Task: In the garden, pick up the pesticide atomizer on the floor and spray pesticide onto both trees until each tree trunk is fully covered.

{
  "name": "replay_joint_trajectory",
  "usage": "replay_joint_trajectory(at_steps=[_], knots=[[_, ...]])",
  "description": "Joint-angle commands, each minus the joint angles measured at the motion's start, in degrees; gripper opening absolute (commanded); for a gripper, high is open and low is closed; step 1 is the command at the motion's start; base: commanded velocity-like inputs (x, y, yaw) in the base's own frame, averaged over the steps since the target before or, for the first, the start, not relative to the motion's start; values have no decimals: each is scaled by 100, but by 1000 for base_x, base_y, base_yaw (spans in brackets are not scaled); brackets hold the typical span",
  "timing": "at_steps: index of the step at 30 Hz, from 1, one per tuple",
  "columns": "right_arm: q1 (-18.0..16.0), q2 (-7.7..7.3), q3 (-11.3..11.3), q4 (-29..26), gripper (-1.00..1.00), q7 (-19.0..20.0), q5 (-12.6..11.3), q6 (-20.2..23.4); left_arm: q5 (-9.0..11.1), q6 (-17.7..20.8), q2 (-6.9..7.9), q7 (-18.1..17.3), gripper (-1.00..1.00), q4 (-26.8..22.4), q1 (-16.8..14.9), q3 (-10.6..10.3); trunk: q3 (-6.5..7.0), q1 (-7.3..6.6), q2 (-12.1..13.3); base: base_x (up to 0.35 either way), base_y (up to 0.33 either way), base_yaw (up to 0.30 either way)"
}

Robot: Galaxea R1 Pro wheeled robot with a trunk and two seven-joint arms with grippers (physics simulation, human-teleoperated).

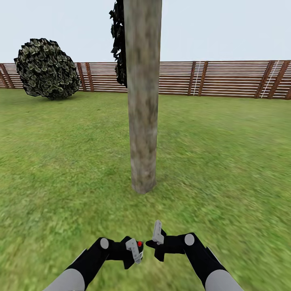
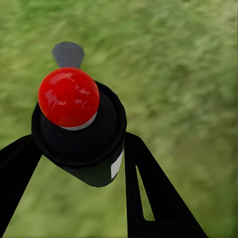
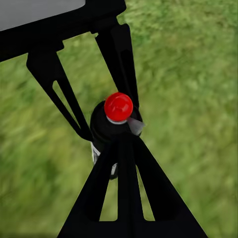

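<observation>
- left gripper (image 1: pixel 135 249) pinches the pesticide atomizer (image 2: pixel 79 129): dark body wedged between both fingers, red top (image 2: pixel 68 97) and grey nozzle (image 2: pixel 68 53) poking out past the tips.
- right gripper (image 1: pixel 158 234) sits just beside the left one; can't tell if it's spread or pressed together. In the right wrist view the atomizer (image 3: pixel 113 126) shows just past its fingers (image 3: pixel 121 188), inside the left gripper's fingers.
- tree trunk (image 1: pixel 142 97) stands straight ahead of both grippers, well apart, grass (image 1: pixel 226 161) between.
- Risk: range. Bottle is low over the grass and still far from the trunk, so spraying from here likely lands on the lawn.
- Risk: aim. Can't tell whether the nozzle points at the trunk or downward; check before triggering.
- Risk: coverage. Trunk is tall, and one low spot won't coat it. Needs height sweep and probably more than one side.
- Risk: the right gripper is so close it could knock the bottle loose if either arm swings.
- Risk: grip is on a small round body, so it could twist in the fingers while lifting.
- Second tree not visible here; still to do.
</observation>
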Motion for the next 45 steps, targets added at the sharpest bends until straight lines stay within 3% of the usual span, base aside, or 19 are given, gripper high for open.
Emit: replay_joint_trajectory(at_steps=[1, 10, 15, 18, 45], knots=[[-2, 2, -7, -7, -100, 9, 40, -24, -60, -55, -11, -2, -100, -4, -3, 6, -5, -1, -2, 0, 0, 0], [-2, 2, -7, -7, -100, 9, 40, -24, -54, -56, -70, -3, -100, -4, -12, 1, -5, -1, -2, 0, 0, 0], [-2, 2, -7, -7, -100, 9, 40, -24, -38, -50, -78, -3, -100, 2, -13, -249, -5, -1, -2, 0, 0, 0], [-5, 2, -7, -7, -100, 9, 40, -24, -25, -48, -74, -3, -100, 4, -13, -289, -5, -1, -2, 0, 0, 0], [-2, -6, -16, -1, -100, 9, 40, -24, 15, -64, -72, -3, -100, 3, -13, -303, -5, -1, -2, 0, 0, 0]])
